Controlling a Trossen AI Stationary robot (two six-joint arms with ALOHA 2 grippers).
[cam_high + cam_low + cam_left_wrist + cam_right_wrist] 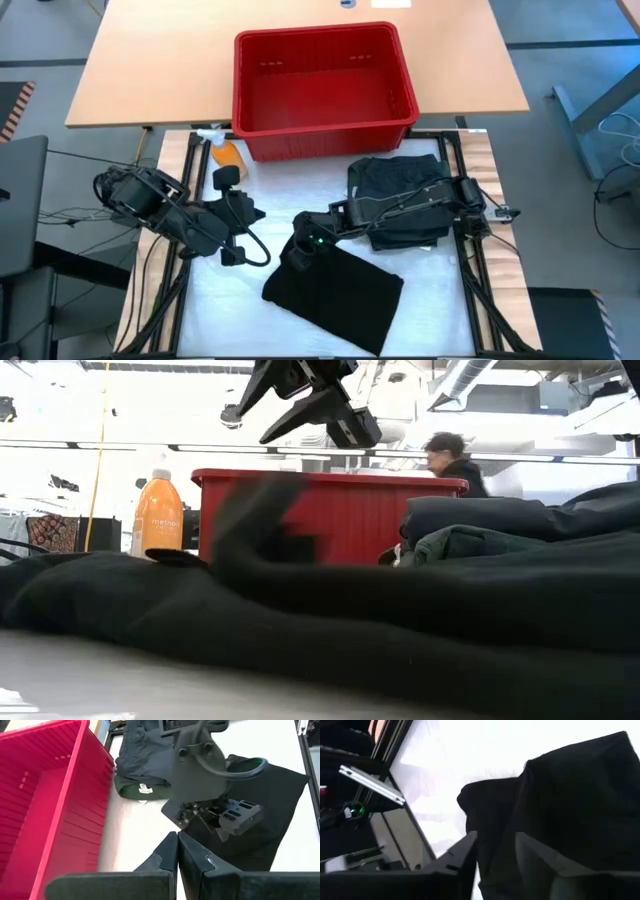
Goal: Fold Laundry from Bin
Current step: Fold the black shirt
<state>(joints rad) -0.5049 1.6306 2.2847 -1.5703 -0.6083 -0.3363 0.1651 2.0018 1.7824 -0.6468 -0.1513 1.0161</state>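
An orange plastic spray bottle point(227, 152) with a white nozzle is seen standing on the white work surface point(220, 300), close to its far left corner; in the low view it point(159, 517) is shown with a white label. A light wooden tabletop point(150, 60) is found beyond the white surface, and grey floor point(580, 50) is visible around it. In the low view a person in dark clothing point(455, 463) is shown in the bright room behind — only head and shoulders are visible.
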